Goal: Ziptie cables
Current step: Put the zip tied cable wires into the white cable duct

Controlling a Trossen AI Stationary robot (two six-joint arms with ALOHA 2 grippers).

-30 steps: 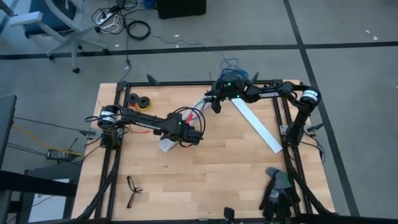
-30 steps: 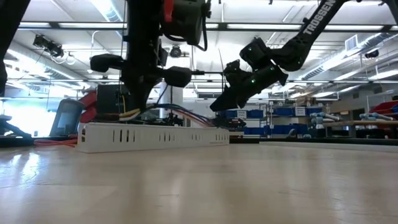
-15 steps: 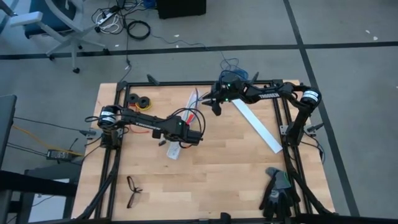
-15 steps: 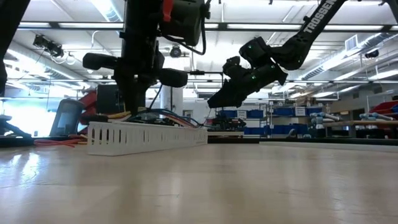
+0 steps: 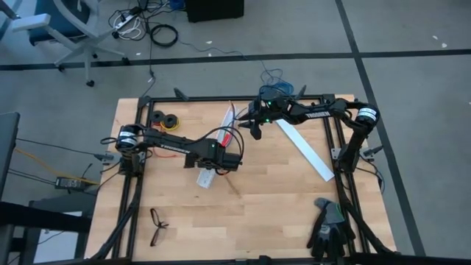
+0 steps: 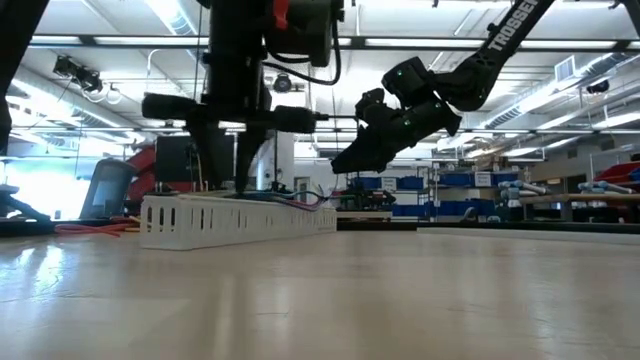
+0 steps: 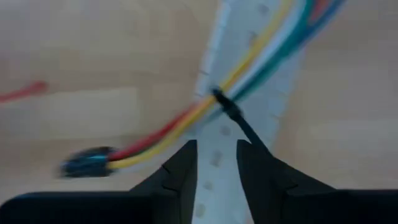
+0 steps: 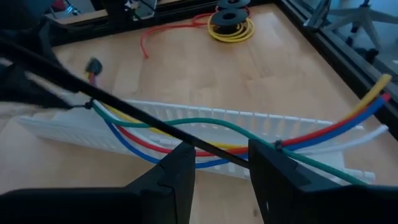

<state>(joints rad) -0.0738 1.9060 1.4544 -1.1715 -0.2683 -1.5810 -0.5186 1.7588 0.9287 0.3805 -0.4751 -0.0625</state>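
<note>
Along the slotted white strip (image 8: 186, 127) lie the cables (image 8: 205, 134); both grippers (image 7: 216, 163) (image 8: 221, 163) spread

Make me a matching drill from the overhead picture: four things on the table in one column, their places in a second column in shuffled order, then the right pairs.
Things:
1. eyeglasses
2. black gloves
3. wire spools
4. cables

Places:
A. far left part of the table
B. near left corner
C. middle of the table, on a white slotted strip
D. near right corner

Pairs: 1-B, 2-D, 3-A, 4-C
</note>
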